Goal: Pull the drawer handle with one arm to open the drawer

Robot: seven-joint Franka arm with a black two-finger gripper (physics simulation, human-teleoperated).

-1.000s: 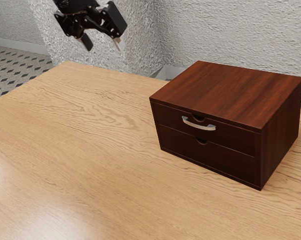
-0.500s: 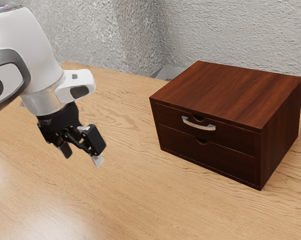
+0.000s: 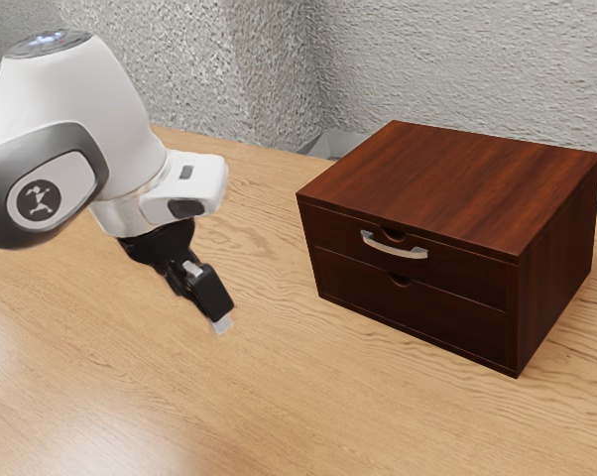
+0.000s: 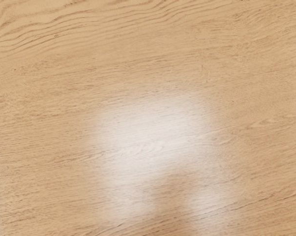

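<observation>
1. The handle [image 3: 394, 245], a pale curved bar, sits on the upper drawer [image 3: 432, 260] at centre-right of the exterior view. That drawer looks shut, flush with the cabinet [image 3: 457, 183] front.
2. The cabinet front faces the frame's lower left, so the handle is offered to an approach from that side.
3. The gripper [image 3: 219, 319] hangs left of centre, low over the table [image 3: 279, 407] and well apart from the handle. Seen edge-on, I cannot tell whether it is open or closed.
4. The arm [image 3: 70, 178] enters from the upper left, bent downward, with the hand angled toward the lower right.
5. Judged from this, the reach is not yet made.
</observation>
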